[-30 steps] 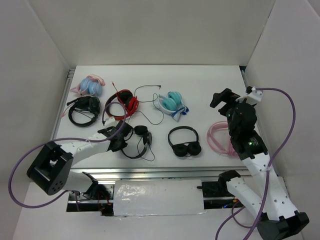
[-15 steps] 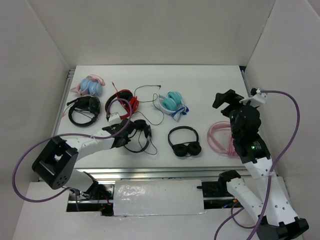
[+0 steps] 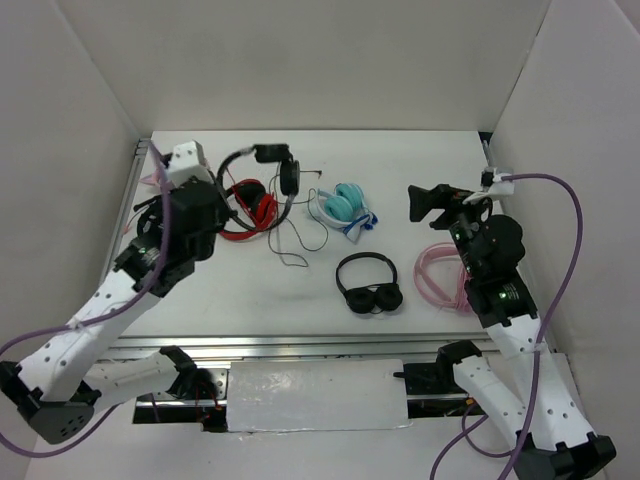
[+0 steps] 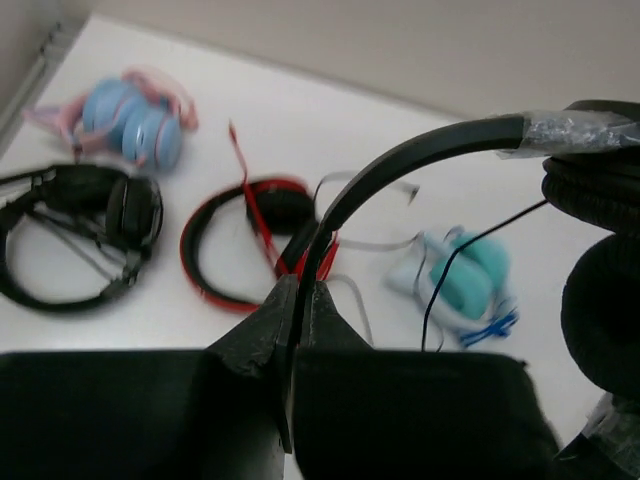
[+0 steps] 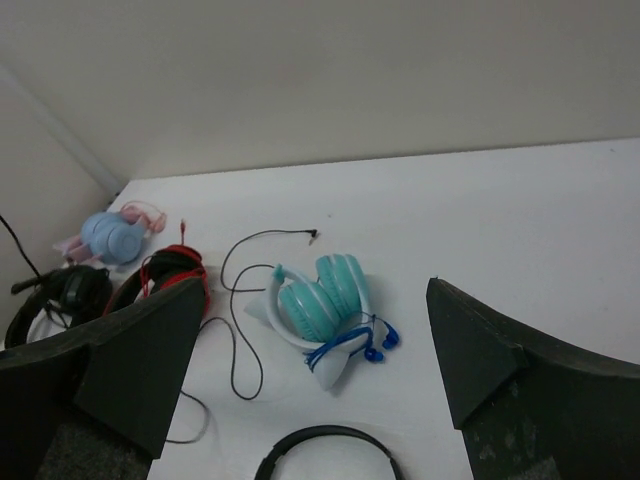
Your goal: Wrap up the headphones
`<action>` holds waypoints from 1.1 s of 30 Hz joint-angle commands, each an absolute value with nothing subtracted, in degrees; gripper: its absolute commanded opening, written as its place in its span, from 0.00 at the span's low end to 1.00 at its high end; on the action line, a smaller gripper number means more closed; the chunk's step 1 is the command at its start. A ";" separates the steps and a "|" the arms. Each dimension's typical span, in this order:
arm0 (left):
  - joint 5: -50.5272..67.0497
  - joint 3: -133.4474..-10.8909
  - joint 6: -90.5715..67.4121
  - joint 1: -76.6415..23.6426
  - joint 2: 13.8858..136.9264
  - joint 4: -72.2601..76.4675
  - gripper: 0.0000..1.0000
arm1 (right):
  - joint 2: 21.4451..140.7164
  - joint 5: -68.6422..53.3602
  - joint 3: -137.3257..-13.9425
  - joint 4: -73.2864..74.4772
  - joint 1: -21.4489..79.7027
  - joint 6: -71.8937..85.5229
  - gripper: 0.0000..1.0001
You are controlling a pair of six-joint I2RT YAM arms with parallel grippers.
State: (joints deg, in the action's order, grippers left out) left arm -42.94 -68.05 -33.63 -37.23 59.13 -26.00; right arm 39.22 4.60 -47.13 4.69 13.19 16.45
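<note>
Left wrist view showed the left gripper [image 4: 297, 310] clamped shut on the headband of the headphones [image 4: 430, 145], raised over the table's [image 3: 400, 160] far-left corner, cable [image 4: 426, 320] dangling. Right gripper [image 5: 320, 380] gaped wide, holding nothing.

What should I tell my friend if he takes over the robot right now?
Left claw: shut on the thin headband of the headphones, holding them up off the table.
Right claw: open and empty, up in the air near the pink headphones.
Cable: hangs loose below the earcups, not wound at all.
Done: the headphones are picked up.
Left: bring the right claw over, catch the cable, wrap it around the headphones, then set them down.
</note>
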 commanded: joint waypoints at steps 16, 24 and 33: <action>-32.96 -126.63 -9.85 -37.44 77.24 -26.72 0.00 | 58.87 -35.96 -40.17 -22.75 19.68 -7.55 1.00; -28.84 -132.71 -9.05 -37.44 78.83 -19.34 0.00 | 76.54 -33.41 -43.06 -35.92 27.05 -8.35 1.00; -24.88 -137.02 -11.34 -37.44 78.93 -18.28 0.00 | 97.98 -26.19 -51.21 -61.69 32.25 4.82 1.00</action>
State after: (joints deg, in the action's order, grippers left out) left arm -27.55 -134.76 -9.43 -37.28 80.05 -23.97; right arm 93.58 -29.32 -45.06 -47.44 31.35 -1.54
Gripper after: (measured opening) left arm 0.095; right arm 0.996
